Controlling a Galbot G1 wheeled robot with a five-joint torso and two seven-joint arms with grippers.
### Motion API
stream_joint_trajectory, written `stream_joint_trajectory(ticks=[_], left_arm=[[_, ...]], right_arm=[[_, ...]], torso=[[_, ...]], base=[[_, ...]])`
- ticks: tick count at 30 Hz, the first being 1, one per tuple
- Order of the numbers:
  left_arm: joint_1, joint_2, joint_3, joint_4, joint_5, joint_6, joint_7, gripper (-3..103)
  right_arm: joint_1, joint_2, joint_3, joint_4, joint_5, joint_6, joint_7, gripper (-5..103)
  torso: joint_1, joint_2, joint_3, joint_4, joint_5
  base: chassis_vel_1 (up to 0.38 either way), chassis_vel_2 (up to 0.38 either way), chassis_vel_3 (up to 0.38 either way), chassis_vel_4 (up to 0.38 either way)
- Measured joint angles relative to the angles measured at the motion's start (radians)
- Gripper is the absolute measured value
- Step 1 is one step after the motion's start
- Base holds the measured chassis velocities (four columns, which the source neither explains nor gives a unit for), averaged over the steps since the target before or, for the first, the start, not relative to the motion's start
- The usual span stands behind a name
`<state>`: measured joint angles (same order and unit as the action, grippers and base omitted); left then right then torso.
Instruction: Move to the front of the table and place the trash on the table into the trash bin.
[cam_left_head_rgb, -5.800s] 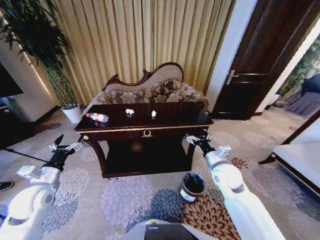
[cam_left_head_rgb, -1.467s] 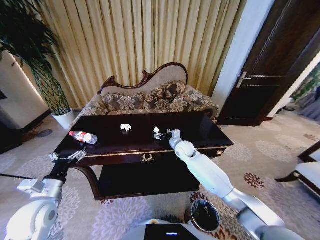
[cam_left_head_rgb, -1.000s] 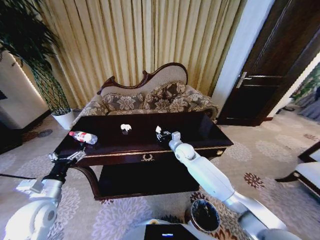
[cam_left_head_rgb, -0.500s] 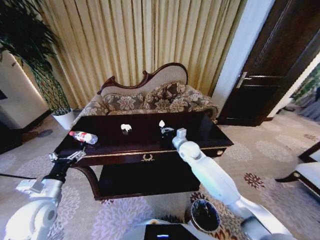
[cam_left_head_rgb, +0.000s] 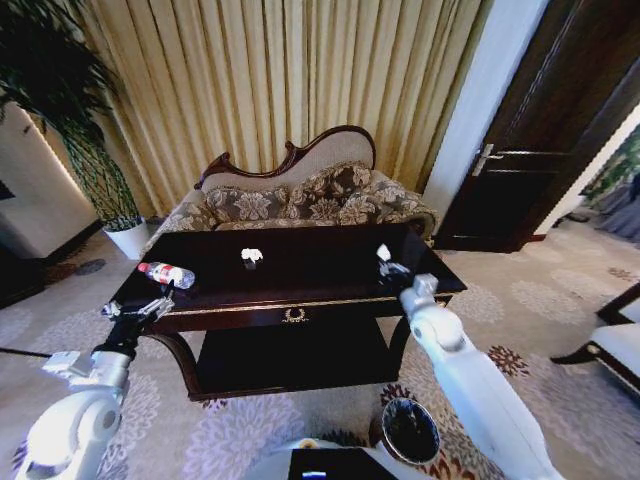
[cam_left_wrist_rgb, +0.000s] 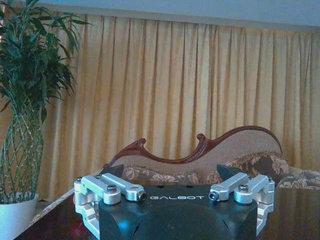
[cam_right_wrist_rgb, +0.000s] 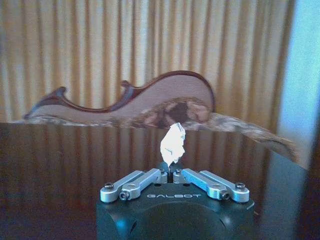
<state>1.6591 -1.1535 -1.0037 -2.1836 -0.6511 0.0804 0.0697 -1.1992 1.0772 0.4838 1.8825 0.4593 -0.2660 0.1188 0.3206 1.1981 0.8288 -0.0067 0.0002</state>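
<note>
The dark glossy table (cam_left_head_rgb: 300, 275) stands in front of me with a gold emblem on its front. On it lie a clear bottle with a red label (cam_left_head_rgb: 166, 273) at the left end and a white crumpled scrap (cam_left_head_rgb: 251, 255) near the middle. My right gripper (cam_left_head_rgb: 386, 262) hovers over the table's right part, shut on another white scrap (cam_left_head_rgb: 382, 252) that sticks up from its tips (cam_right_wrist_rgb: 173, 143). My left gripper (cam_left_head_rgb: 140, 312) is open, just off the table's left front corner, near the bottle. The dark round trash bin (cam_left_head_rgb: 411, 431) stands on the carpet below the table's right front.
A patterned sofa (cam_left_head_rgb: 300, 200) with a carved back stands behind the table, before gold curtains. A potted plant (cam_left_head_rgb: 95, 170) is at the far left, a dark door (cam_left_head_rgb: 540, 130) at the right. Patterned carpet lies around the table.
My right gripper closed on the white scrap at the table's middle, lifted it and carried it to the right. The left arm has moved a short way.
</note>
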Motion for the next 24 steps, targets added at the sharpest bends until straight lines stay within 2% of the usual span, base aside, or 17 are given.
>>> stream_joint_trajectory(ticks=[12, 24], left_arm=[[-0.004, 0.029, 0.006, 0.030, -0.021, -0.018, 0.004, 100], [-0.016, 0.024, 0.022, 0.042, -0.019, -0.023, 0.008, 100]], right_arm=[[-0.151, 0.016, 0.179, 0.099, -0.005, 0.026, 0.000, 1], [-0.197, 0.040, 0.170, 0.129, -0.029, 0.039, 0.000, 1]], torso=[[0.000, 0.000, 0.000, 0.0003, -0.0003], [0.000, 0.000, 0.000, 0.0002, -0.0001]], base=[[0.000, 0.000, 0.000, 0.000], [0.052, -0.043, -0.045, 0.048]])
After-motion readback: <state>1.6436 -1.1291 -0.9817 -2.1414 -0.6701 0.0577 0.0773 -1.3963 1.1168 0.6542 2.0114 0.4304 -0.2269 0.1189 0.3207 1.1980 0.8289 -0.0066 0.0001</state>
